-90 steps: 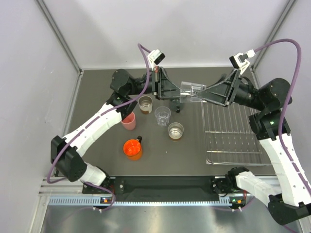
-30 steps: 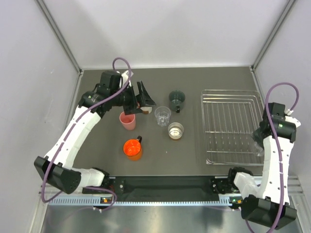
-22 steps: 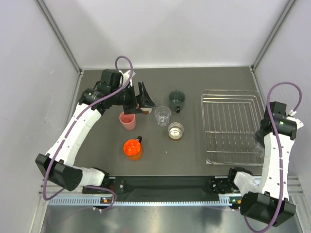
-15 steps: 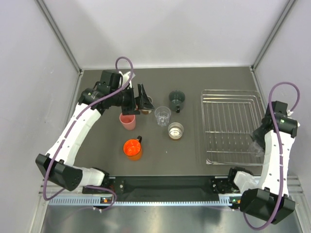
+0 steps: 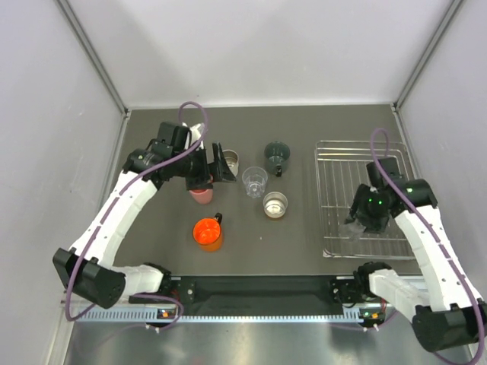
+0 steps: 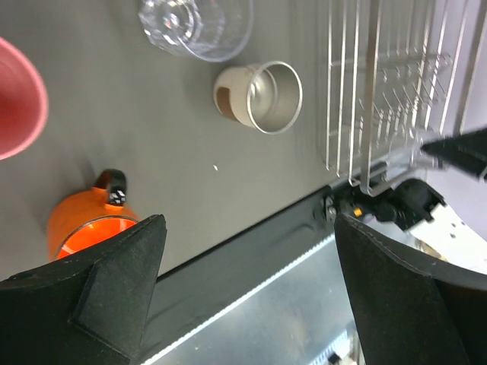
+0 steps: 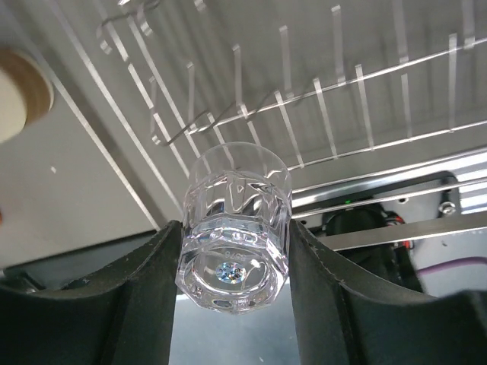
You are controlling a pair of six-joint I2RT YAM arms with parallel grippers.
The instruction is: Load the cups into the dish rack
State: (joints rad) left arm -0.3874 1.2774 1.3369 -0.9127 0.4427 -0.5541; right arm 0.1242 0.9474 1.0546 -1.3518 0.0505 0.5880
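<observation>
From above: left hand (image 5: 221, 169) spread wide and empty, hovering beside the far steel cup (image 5: 228, 160) and over the pink cup (image 5: 201, 193). Elsewhere on the dark surface (image 5: 319, 122): orange handled cup (image 5: 208, 233), dark green cup (image 5: 275, 157), loose clear tumbler (image 5: 255, 181) and near steel cup (image 5: 275, 204), all upright and all outside the dish rack (image 5: 361, 143). Right hand (image 5: 364, 222) low over the rack's near left part.

Left wrist view: nothing between the parted fingers. Below them the orange handled cup, near steel cup and loose clear tumbler, with rack wires toward the right.

Right wrist view: held clear tumbler (image 7: 236, 228) pinched across its thick base between both pads, mouth pointing away toward the rack wires. Impossible to tell whether touching them yet. Probably light, stiff and slick — faceted plastic, likely to twist or slide in a loose pinch. Best taken low on the wall, as here, or across the rim. Steel cups probably just as slippery, though tougher.
</observation>
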